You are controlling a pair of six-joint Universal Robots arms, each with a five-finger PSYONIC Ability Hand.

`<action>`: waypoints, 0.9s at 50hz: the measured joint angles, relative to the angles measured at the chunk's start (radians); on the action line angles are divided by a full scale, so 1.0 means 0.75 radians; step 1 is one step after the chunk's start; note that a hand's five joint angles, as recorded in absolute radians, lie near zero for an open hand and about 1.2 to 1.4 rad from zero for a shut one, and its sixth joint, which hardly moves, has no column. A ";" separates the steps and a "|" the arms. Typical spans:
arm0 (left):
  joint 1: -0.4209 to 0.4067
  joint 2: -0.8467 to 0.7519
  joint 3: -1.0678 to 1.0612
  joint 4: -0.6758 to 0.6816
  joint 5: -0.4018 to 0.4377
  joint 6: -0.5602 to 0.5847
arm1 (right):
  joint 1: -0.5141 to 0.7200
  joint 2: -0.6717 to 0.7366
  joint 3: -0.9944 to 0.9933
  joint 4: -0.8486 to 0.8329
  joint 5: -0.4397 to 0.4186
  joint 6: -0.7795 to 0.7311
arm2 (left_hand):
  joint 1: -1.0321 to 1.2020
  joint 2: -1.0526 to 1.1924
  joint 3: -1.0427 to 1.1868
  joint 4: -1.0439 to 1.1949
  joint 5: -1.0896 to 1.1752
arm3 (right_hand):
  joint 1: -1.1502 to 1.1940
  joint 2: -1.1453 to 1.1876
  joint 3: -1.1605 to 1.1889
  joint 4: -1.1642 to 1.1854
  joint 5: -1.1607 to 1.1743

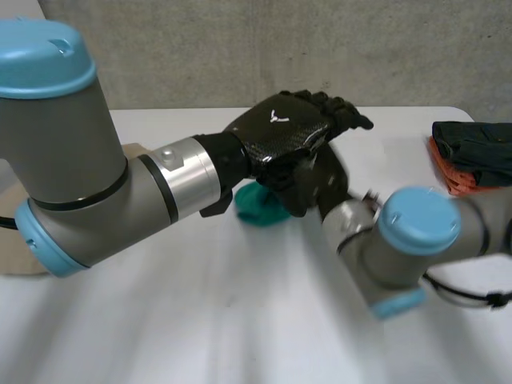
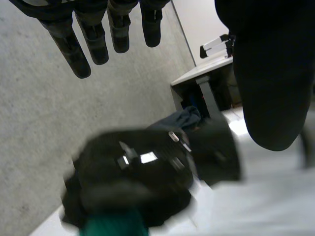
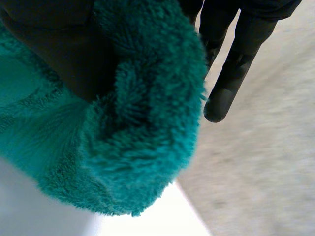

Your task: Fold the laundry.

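A teal fluffy cloth (image 1: 258, 206) hangs bunched above the white table (image 1: 200, 320) near its middle. My right hand (image 1: 324, 186) holds it from the right. In the right wrist view the teal cloth (image 3: 138, 147) is gathered round the thumb (image 3: 59, 49) and against the palm, while one finger (image 3: 231, 83) sticks out straight past it. My left hand (image 1: 280, 132) hovers just above the right hand, open, holding nothing. Its straight fingers (image 2: 74, 49) and thumb (image 2: 268, 93) hang over the right hand (image 2: 147, 167) and a bit of the teal cloth (image 2: 113, 225).
A stack of folded dark and orange clothes (image 1: 472, 156) sits at the table's back right corner. A brown board (image 1: 12, 232) lies at the left edge. A concrete wall (image 1: 240, 48) runs behind the table. A desk (image 2: 204, 73) stands beyond the stack.
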 measured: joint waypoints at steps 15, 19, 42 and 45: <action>0.002 0.093 0.043 0.065 -0.005 -0.039 | -0.516 -0.069 -0.429 -0.003 -0.012 0.191 | 0.000 0.000 0.000 0.000 0.000 | 0.000 0.000 0.007 0.001 0.009; 0.002 0.089 0.032 0.074 -0.005 -0.056 | -0.701 0.009 -0.498 -0.009 -0.044 0.249 | 0.000 0.000 0.000 0.000 0.000 | 0.000 0.000 0.007 0.001 0.009; -0.008 0.004 -0.006 0.075 -0.006 -0.059 | -1.261 0.557 -0.595 -0.104 -0.723 0.239 | 0.000 0.000 0.000 0.000 0.000 | -1.046 -1.233 -1.226 -1.262 -0.957; -0.010 0.009 -0.003 0.075 -0.007 -0.059 | -1.262 0.444 -0.539 -0.101 -0.717 0.266 | 0.000 0.000 0.000 0.000 0.000 | -1.098 -1.268 -1.274 -1.307 -1.156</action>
